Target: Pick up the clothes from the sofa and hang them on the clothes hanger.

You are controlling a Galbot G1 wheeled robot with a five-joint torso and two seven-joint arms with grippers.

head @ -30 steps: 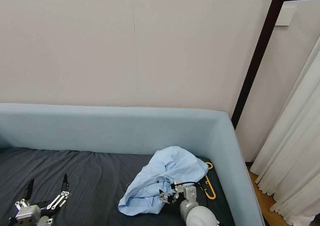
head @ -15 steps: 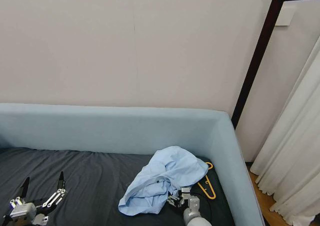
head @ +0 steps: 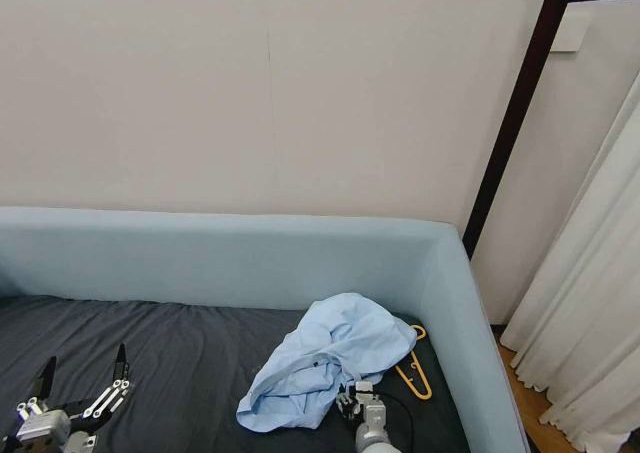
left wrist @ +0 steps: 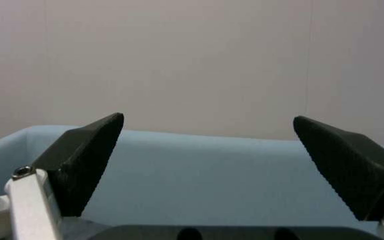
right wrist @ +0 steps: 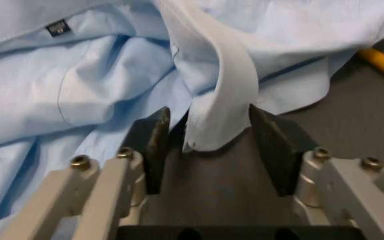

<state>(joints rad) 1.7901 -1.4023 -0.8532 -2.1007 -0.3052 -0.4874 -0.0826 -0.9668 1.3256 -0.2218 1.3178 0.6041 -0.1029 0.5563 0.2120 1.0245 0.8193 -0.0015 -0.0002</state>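
Note:
A crumpled light blue shirt [head: 330, 358] lies on the dark grey seat [head: 190, 363] of the pale blue sofa [head: 250, 263], near its right armrest. An orange hanger [head: 413, 373] pokes out from under the shirt's right side. My right gripper [head: 350, 403] sits at the shirt's near edge. In the right wrist view it [right wrist: 209, 112] is open, with a folded band of the shirt [right wrist: 78, 85] lying between its fingers and the orange hanger [right wrist: 382, 65] off to one side. My left gripper [head: 83, 368] hovers open and empty over the seat's left part, facing the backrest [left wrist: 207, 120].
A dark pole of the clothes rack [head: 515, 113] rises beyond the sofa's right armrest [head: 455, 313]. White curtains [head: 590, 323] hang at the far right over a wooden floor. A plain wall stands behind the sofa.
My right gripper has moved down, from over the shirt's front folds to its near edge. My left gripper has moved slightly higher and leftward. The shirt lies as before.

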